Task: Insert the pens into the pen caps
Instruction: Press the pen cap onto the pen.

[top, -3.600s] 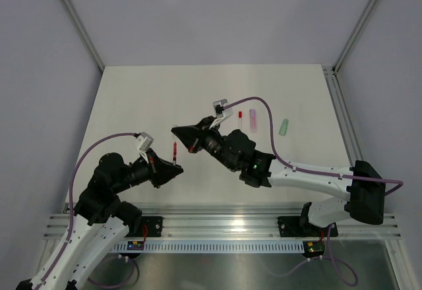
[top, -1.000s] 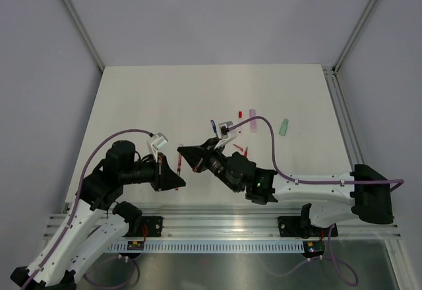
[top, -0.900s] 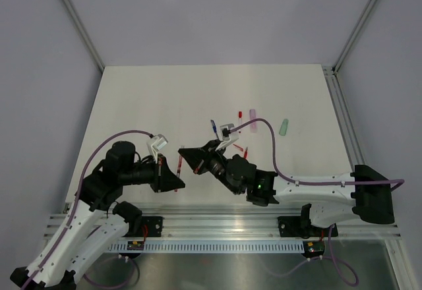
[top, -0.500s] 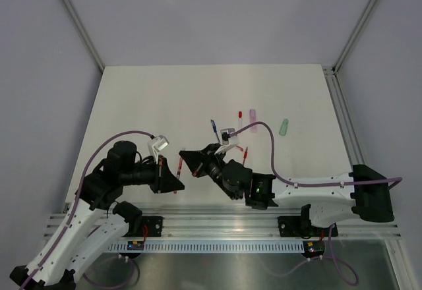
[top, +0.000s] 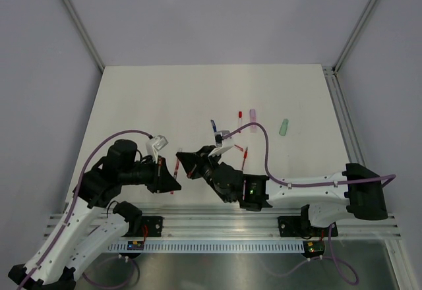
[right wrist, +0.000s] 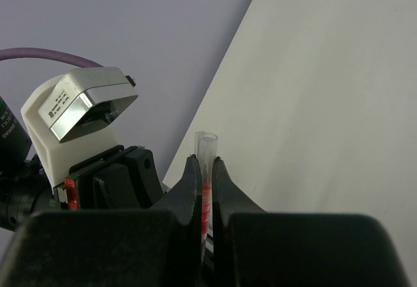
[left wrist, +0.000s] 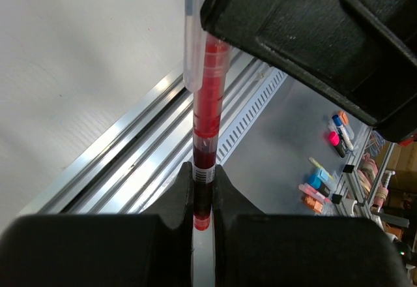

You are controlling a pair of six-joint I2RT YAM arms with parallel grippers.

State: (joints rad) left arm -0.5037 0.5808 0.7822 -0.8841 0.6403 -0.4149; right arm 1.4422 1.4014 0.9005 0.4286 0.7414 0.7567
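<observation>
The left tool [left wrist: 203,181] is clamped tight on the lower end of a red pen [left wrist: 207,104], its two fingers [left wrist: 179,192] pressed against the shaft with no gap showing. The pen runs straight out from those fingers, and its far end sits inside a clear tube [left wrist: 190,32]. The right tool [right wrist: 206,169] is likewise closed, pinching that clear tube between its fingertips; red shows through the tube's wall just at the grip, while its open end stands out past the fingers. From overhead the two tools meet tip to tip above the near part of the table [top: 151,105], the left one lower and nearer the front edge, with the red pen bridging them. Well apart from the tools, lying flat on the table beyond the right arm, are a blue pen [top: 213,126], a red cap [top: 241,115], a lilac-pink cap [top: 252,115] just beside it, a green pen [top: 285,126] farther right, and a second red pen [top: 244,156].
</observation>
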